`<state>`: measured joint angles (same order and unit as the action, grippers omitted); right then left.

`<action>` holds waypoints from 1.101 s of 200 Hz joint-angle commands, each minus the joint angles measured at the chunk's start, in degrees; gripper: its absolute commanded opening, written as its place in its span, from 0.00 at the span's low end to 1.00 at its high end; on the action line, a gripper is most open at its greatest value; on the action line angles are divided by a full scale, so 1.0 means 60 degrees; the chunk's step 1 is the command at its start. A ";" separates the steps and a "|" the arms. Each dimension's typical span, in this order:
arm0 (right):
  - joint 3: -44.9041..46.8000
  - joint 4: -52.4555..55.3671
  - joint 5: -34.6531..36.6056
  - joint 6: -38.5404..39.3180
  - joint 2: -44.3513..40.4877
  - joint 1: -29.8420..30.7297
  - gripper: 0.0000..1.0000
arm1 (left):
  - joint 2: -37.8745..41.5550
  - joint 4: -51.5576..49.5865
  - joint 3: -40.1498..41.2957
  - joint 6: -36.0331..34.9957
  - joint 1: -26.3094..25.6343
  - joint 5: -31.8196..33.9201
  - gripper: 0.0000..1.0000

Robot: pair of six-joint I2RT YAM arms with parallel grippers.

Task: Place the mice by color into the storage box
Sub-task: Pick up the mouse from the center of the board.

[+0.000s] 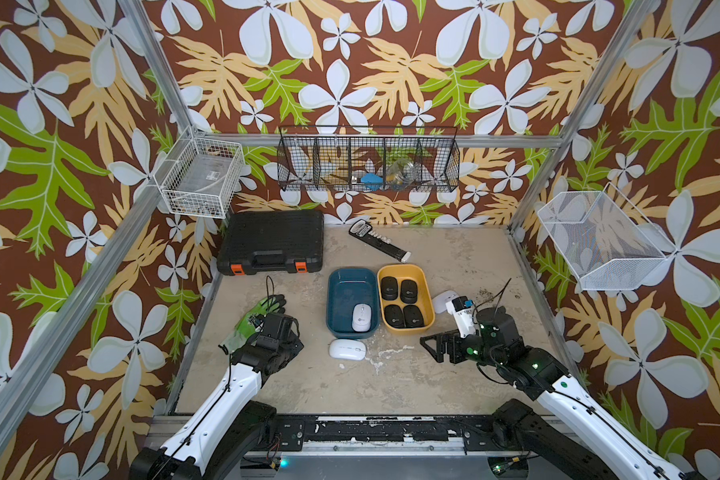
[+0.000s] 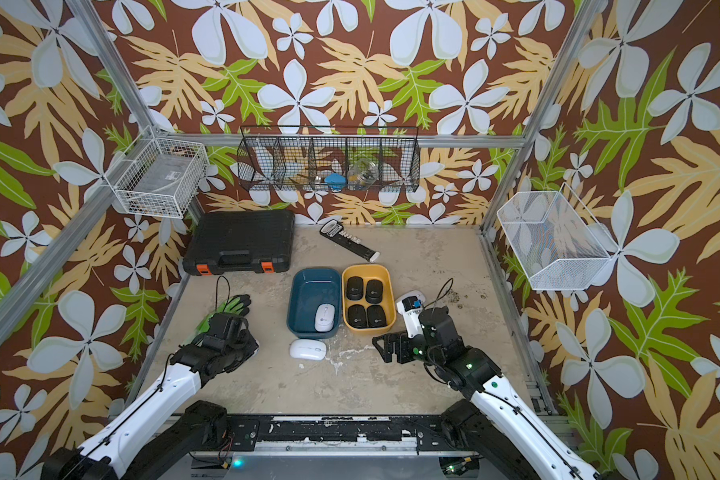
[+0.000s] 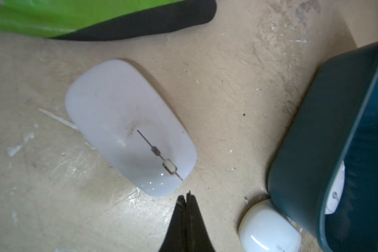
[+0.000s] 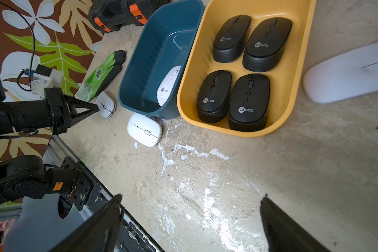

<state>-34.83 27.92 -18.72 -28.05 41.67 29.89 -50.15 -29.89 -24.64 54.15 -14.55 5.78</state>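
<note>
Left wrist view: left gripper [image 3: 186, 196] pinched together, empty, beside a white mouse [image 3: 129, 128] near the blue bin [image 3: 336, 131]; right gripper [image 4: 192, 196] wide.

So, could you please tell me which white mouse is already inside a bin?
The white mouse lying inside the blue bin, next to the yellow bin. The other white mice lie outside it, on the table.

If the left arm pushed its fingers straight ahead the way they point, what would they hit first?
Most likely the white mouse just ahead of the left fingers, before the green glove.
</note>
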 commanded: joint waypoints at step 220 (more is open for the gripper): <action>0.0280 -0.0713 -0.0234 0.0206 0.0509 -0.0006 1.00 | -0.1532 0.1872 -0.0591 -0.0338 0.0443 -0.0104 0.03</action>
<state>-33.54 24.84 -19.75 -26.94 44.84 29.89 -61.10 -17.69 -26.22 54.15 -12.01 5.69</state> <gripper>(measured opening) 0.997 0.063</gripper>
